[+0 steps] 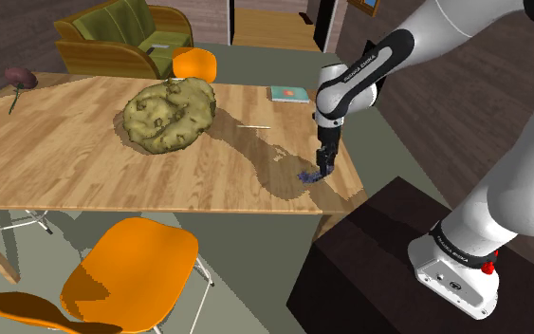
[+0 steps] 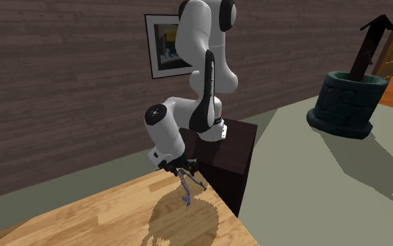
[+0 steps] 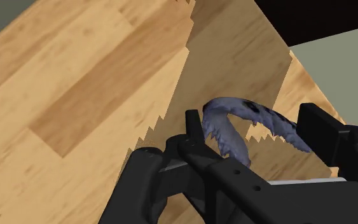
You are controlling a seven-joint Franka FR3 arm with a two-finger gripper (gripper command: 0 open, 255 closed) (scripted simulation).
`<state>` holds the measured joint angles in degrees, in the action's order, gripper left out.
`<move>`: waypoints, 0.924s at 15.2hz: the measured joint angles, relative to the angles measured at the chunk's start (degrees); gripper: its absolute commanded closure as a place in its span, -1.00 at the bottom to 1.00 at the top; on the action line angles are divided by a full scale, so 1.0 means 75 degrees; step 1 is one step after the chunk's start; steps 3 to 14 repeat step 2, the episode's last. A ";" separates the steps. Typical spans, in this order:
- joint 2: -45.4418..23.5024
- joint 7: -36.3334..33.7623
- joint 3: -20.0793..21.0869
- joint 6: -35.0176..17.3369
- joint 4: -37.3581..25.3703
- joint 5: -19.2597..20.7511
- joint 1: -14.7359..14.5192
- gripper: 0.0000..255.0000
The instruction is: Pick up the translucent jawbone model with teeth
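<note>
The wooden table (image 1: 84,161) takes up most of the shoulder view, with the dark stand (image 1: 369,266) at its near corner. From the stand the white arm (image 1: 464,57) bends down to that corner. A big olive-brown lump (image 1: 170,116) sits mid-table, well apart from the work.

The gripper (image 1: 323,163) points down close to the table's edge. Its jaws are closed around the bluish, see-through jawbone (image 1: 306,176), pinching it between them. In the wrist view the jawbone (image 3: 231,108) arches across the gripper (image 3: 254,121), its curved front by one finger and one end by the other, teeth pointing back toward the hand. In the second exterior view the jawbone (image 2: 186,187) hangs below the gripper (image 2: 181,168) and seems to be just clear of the wood, though that is hard to tell.

The hold looks thin. The piece is curved and narrow and is caught at its curved front and one end, so a quick lift could make it twist or slide out. Because it sits so near the corner, a drop would likely send it over the edge to the floor.
</note>
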<state>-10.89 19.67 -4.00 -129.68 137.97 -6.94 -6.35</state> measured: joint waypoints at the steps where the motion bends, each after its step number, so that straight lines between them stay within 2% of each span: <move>1: 0.0078 -0.0021 -0.0001 0.0091 -0.0014 0.0014 -0.0005 1.00; 14: 0.0147 -0.0038 -0.0004 0.0163 -0.0017 0.0027 -0.0008 1.00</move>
